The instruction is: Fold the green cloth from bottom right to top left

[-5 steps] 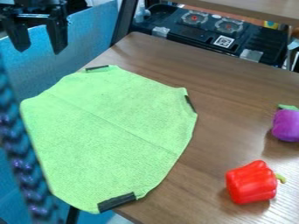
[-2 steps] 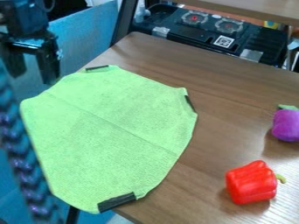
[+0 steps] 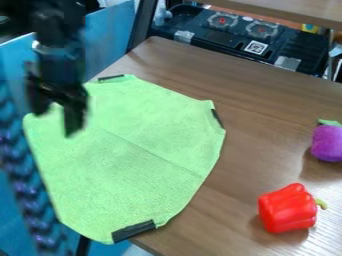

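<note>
The black gripper hangs over the upper left part of the green cloth, its two fingers apart with nothing between them. Spread out over the left side of the wooden table, the green cloth lies mostly flat, with a crease running diagonally across it. Black strips mark its top, right and bottom corners. The cloth's left and bottom edges reach past the table's edge. Part of its upper left is hidden behind the gripper.
A red toy pepper lies on the table at the lower right. Near the right edge is a purple toy vegetable. A toy stove stands behind the table. A blurred, dark braided cable runs down the left side.
From the upper left, the gripper has come down and to the right, and is now in front of the cloth's upper left part. The cloth and toys have stayed put.
</note>
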Robot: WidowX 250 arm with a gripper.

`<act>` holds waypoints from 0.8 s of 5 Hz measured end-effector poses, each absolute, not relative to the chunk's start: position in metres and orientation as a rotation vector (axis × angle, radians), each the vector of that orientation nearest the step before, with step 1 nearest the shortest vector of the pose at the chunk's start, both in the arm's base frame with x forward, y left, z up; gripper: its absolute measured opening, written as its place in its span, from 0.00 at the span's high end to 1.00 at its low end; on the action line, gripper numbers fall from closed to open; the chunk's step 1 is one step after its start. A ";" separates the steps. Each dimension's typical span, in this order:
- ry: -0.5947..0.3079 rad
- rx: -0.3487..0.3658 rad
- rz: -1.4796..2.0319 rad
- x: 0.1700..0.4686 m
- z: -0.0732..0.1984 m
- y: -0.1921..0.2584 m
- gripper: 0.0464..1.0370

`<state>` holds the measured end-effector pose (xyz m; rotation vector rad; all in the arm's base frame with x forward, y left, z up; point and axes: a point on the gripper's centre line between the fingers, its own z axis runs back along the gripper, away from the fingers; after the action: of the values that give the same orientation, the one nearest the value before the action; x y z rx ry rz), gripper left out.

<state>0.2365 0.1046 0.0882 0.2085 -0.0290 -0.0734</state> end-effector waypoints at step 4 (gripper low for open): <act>-0.213 0.330 -0.543 0.175 0.079 0.045 0.04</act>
<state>0.1750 0.0451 0.0785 0.3303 -0.2128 -0.5430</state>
